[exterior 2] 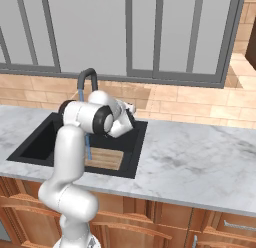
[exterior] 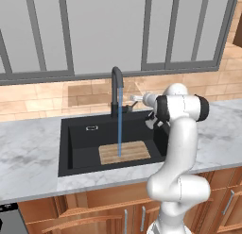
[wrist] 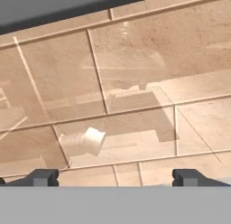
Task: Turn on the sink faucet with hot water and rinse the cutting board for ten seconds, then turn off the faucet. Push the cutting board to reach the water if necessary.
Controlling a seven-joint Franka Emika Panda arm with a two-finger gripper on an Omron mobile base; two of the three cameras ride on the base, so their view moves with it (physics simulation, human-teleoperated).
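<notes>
Running from the spout of the sink faucet (exterior: 116,87), the water (exterior: 120,122) falls in a thin blue stream onto the cutting board (exterior: 125,152), which lies flat on the floor of the sink (exterior: 82,138), toward its near right part, so it seems to need no push. The board looks stiff, light and probably slick when wet; a nudge against an edge would suit it better than a pinch. Right of the faucet, the gripper (wrist: 115,177) hangs with its fingers spread wide and nothing between them, facing the tan tiled wall (wrist: 135,60) behind the counter (exterior: 28,143). The faucet's small side lever, rigid and thin, looks best pushed from the side at its tip.
</notes>
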